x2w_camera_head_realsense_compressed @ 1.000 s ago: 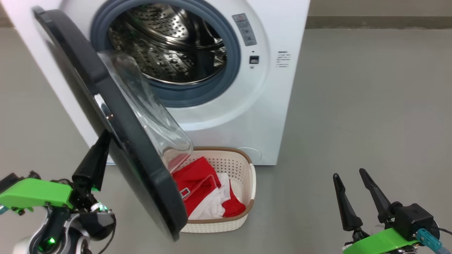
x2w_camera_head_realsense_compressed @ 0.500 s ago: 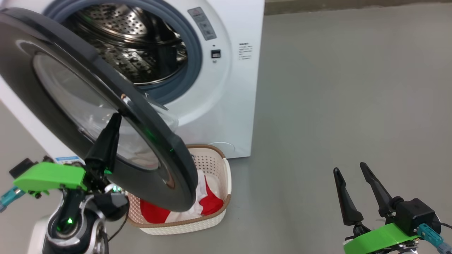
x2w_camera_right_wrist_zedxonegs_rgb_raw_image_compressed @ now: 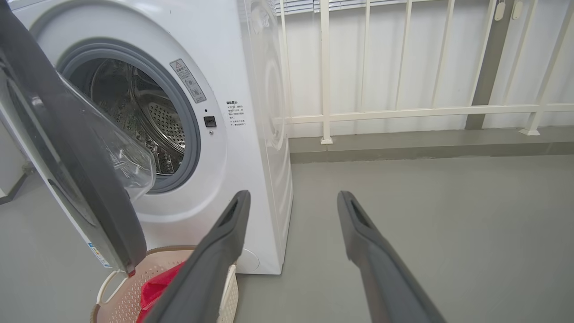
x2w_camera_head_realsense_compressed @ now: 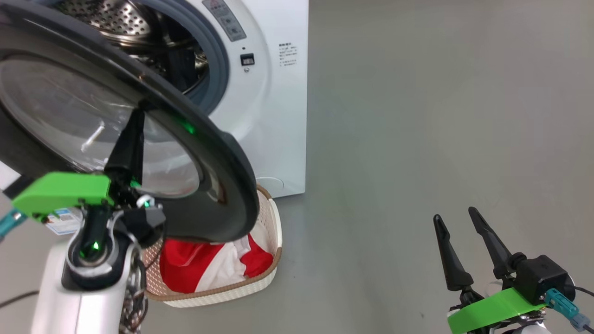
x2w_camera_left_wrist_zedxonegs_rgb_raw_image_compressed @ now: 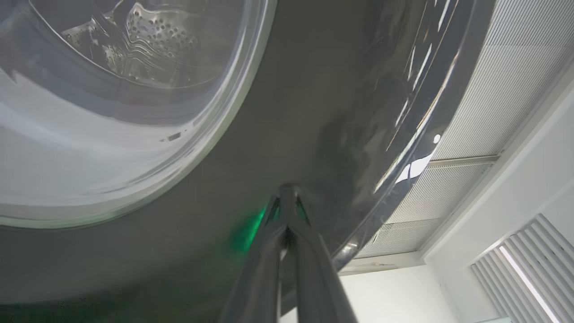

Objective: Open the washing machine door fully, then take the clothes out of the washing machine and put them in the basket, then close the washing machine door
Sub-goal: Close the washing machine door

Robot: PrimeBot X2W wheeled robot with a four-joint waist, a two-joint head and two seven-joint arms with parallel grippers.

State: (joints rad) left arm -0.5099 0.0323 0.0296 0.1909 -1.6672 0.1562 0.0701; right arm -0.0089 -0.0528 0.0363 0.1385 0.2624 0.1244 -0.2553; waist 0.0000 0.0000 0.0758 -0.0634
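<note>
The washing machine stands with its steel drum showing. The washing machine door hangs part-way swung, its glossy outer face toward me. My left gripper is shut, and its tips rest against the door's black rim beside the glass window. On the floor below the door sits the basket with the red and white clothes inside. Low at the right my right gripper hangs open over bare floor. From the right wrist I see that gripper, the door and the basket.
Grey floor stretches to the right of the machine. A white railing and a low kerb run behind it. The door overhangs the left half of the basket.
The door has swung from edge-on toward the machine with my shut left gripper against its outer face. The head camera has turned, shifting the machine left. The right gripper has stayed open in place.
</note>
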